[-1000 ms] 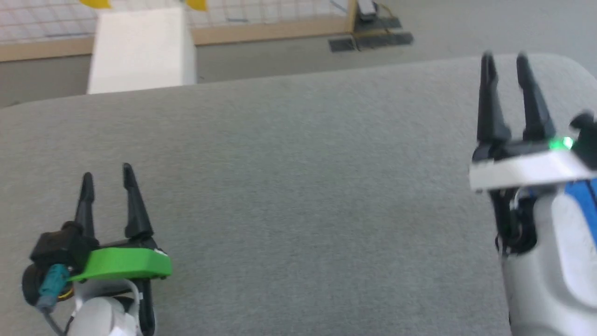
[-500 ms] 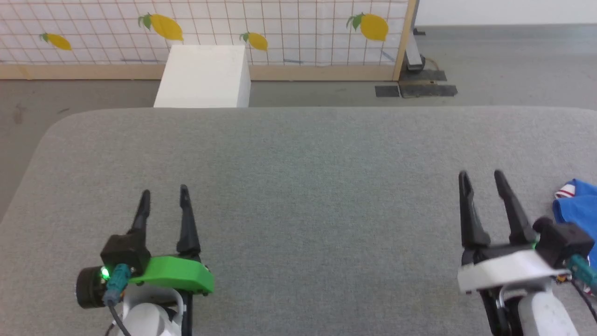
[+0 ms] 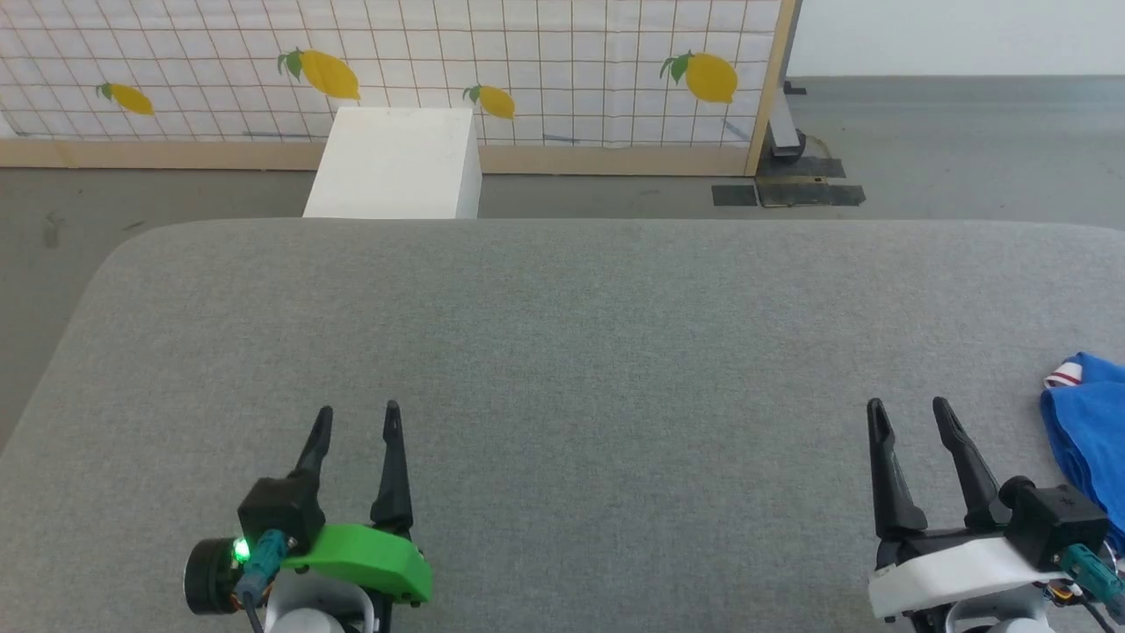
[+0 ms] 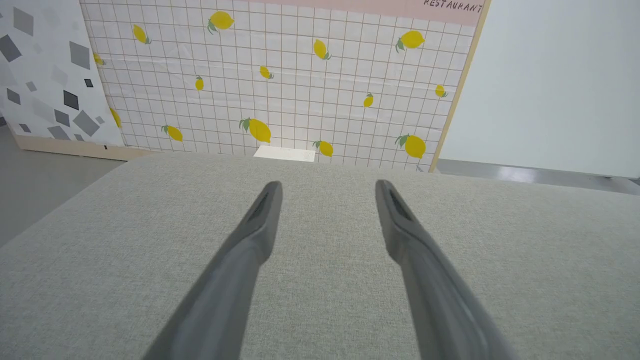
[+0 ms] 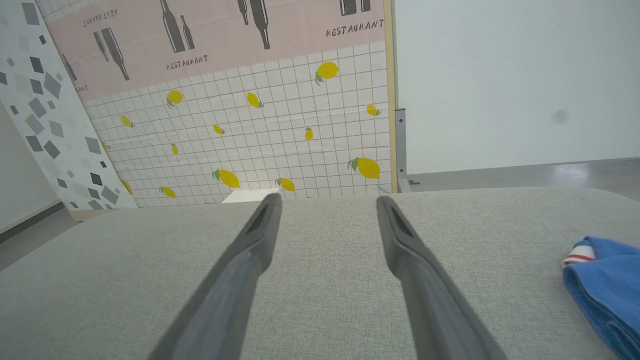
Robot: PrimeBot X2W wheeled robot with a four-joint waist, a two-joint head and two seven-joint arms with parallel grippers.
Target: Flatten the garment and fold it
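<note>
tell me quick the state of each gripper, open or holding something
Left gripper: open, holding nothing.
Right gripper: open, holding nothing; the garment lies apart from it on its right.

Test lab: printed lemon-tile backdrop panel [image 3: 545,53], bare grey floor [image 3: 967,149].

The word "RESTAURANT" is showing in dark hand-drawn capitals on the pink panel [image 5: 225,45] above the lemon-print tiles. In the right wrist view one copy is sitting at 12 o'clock, near the panel's right edge. Another is slanting at about 10:30, under the dark bottle shapes [image 5: 172,22]. A third, higher at 10 o'clock, is appearing upside down, and a scrap below it is staying too small to read. In the left wrist view the same word is running along the top edge at 1 o'clock.
</note>
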